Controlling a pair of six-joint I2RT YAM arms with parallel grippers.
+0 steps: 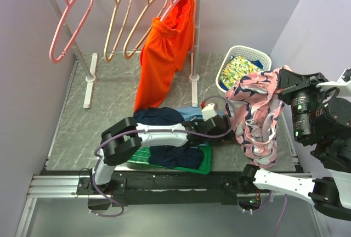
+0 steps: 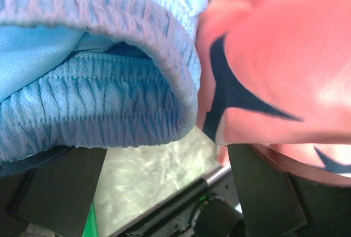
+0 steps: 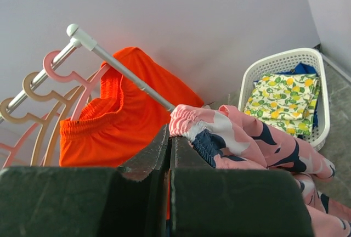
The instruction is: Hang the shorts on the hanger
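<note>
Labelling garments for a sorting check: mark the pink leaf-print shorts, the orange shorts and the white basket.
pink leaf-print shorts [image 1: 256, 113], top external view, middle of the hanging fabric.
orange shorts [image 1: 162, 64], top external view, middle of the cloth.
white basket [image 3: 277, 63], right wrist view, far lattice wall.
</note>
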